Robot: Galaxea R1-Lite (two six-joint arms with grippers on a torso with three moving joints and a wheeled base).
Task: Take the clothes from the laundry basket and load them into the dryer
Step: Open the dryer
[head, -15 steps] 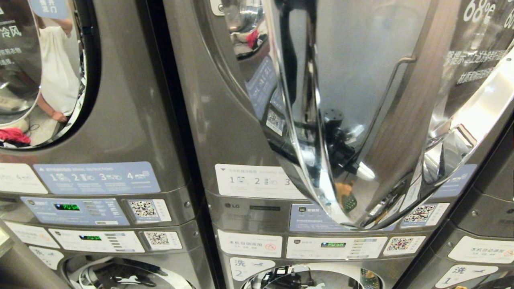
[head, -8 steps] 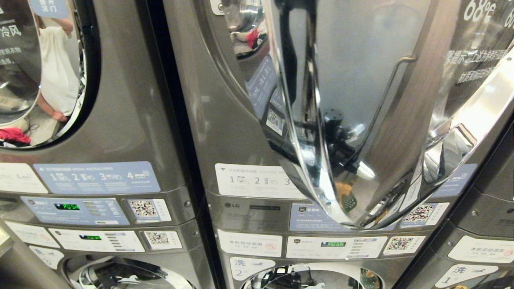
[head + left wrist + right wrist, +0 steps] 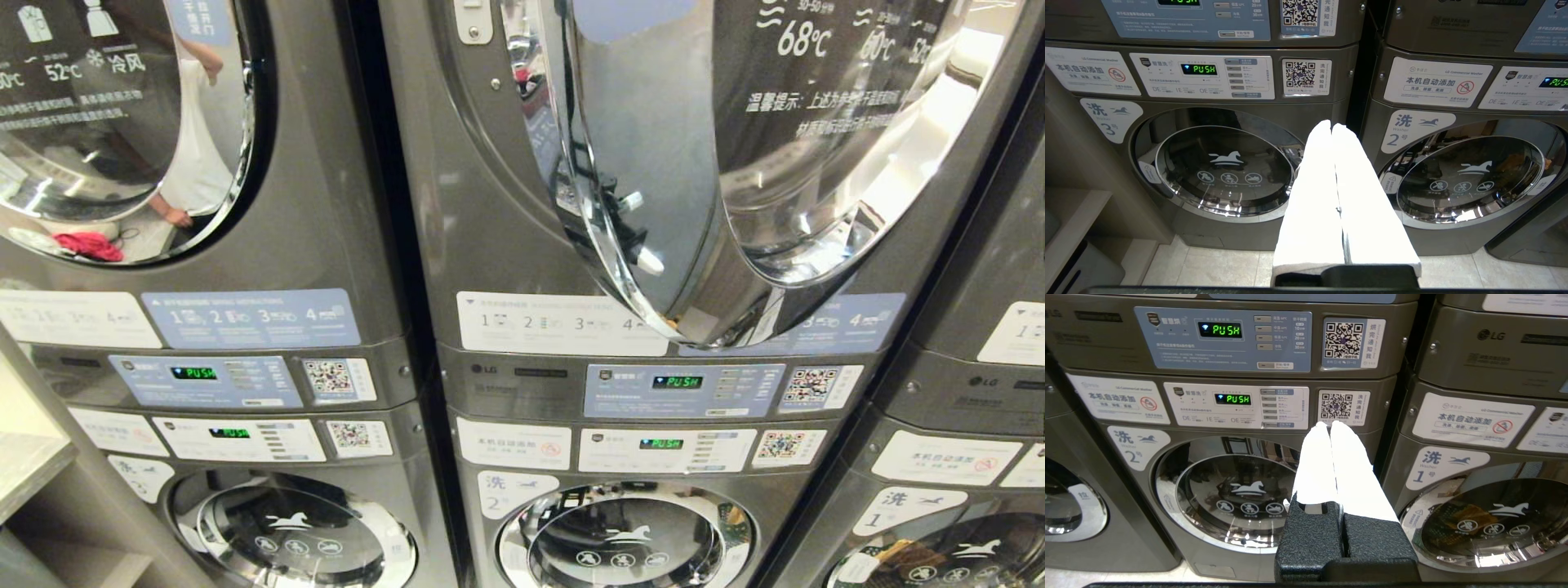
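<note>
While no clothes and no laundry basket show in any view, the dryer door (image 3: 694, 163) of the middle stack does: it is swung open, hinged toward the right, chrome rim hanging out over the instruction labels. Its opening sits in the upper half of that stack, above the control panel (image 3: 678, 390) reading PUSH. Below is washer 2 (image 3: 1237, 494), door shut.

Left gripper (image 3: 1332, 126): white fingers pressed together, nothing between them, pointing at the seam between washer 3 (image 3: 1216, 171) and washer 2, level with the upper part of their doors. Right gripper (image 3: 1330, 424): fingers also together and empty, aimed at the right edge of washer 2's front, just under a QR sticker (image 3: 1337, 406).

Key relation: the drum opening lies well above both grippers, and the basket is somewhere off-frame, so I can't tell which arm is nearer to it. My read: loading hasn't started; the basket needs locating first. Reflection in the left dryer glass (image 3: 122, 122) shows a person in white and something red, too warped to rely on.
</note>
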